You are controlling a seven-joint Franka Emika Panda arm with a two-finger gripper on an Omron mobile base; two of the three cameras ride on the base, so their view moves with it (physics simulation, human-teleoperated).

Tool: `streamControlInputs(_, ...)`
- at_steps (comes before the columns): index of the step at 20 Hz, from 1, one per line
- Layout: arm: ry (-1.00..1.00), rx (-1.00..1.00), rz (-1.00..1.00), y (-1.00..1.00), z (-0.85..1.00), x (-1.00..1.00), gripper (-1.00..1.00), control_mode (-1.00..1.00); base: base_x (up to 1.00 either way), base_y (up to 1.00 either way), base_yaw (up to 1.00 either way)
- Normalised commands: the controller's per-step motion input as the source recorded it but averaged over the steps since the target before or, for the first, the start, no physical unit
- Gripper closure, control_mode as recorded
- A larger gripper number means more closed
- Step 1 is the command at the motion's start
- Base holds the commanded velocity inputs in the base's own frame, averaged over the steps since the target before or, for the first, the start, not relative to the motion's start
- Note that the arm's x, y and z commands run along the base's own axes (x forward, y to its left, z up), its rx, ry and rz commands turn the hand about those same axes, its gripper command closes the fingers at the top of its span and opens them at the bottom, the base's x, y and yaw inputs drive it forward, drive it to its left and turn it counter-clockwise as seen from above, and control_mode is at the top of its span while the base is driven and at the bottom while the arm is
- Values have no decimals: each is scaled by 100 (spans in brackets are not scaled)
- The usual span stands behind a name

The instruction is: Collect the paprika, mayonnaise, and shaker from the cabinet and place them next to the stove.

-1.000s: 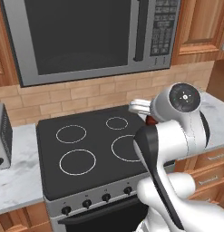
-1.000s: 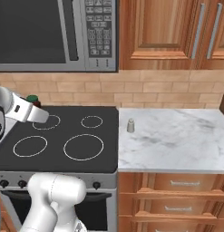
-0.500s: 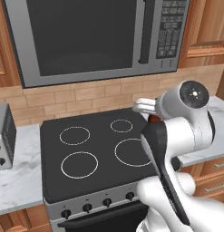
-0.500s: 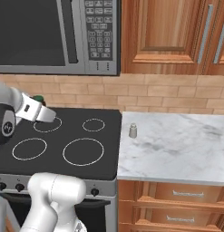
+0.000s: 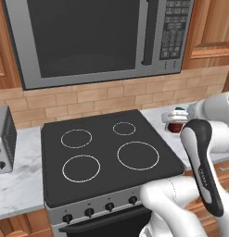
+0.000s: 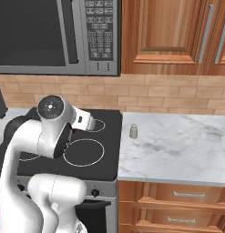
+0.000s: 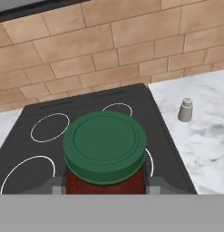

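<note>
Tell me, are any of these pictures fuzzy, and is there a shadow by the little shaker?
Hand view: sharp all over, though the red jar with the green lid sits huge and close, and the shaker far behind casts no clear shadow. Right base view: crisp, flat even light, the shaker small on the marble counter. Left base view: no glare on the stove.

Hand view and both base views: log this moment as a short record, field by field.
held item: paprika, dark red jar with a green lid
gripper: gripper shut on the jar, above the stove
shaker: shaker upright on the marble counter, just right of the stove
above stove: microwave on the brick wall
far left: toaster oven on the counter
</note>
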Motion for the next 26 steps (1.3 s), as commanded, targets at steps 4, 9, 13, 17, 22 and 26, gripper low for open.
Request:
streamControlInputs(4, 6, 0, 12, -74, -47, 27, 100, -100, 0, 0, 0)
streamControlInputs(9, 5, 0, 12, -73, -43, 35, 100, -100, 0, 0, 0)
streamControlInputs(13, 5, 0, 13, -61, -52, 42, 100, -100, 0, 0, 0)
streamControlInputs(17, 0, -3, 13, -46, -64, 28, 100, -100, 0, 0, 0)
streamControlInputs(22, 0, -6, 14, -27, -41, 42, 100, -100, 0, 0, 0)
streamControlInputs(26, 0, -3, 13, -19, -34, 52, 100, -100, 0, 0, 0)
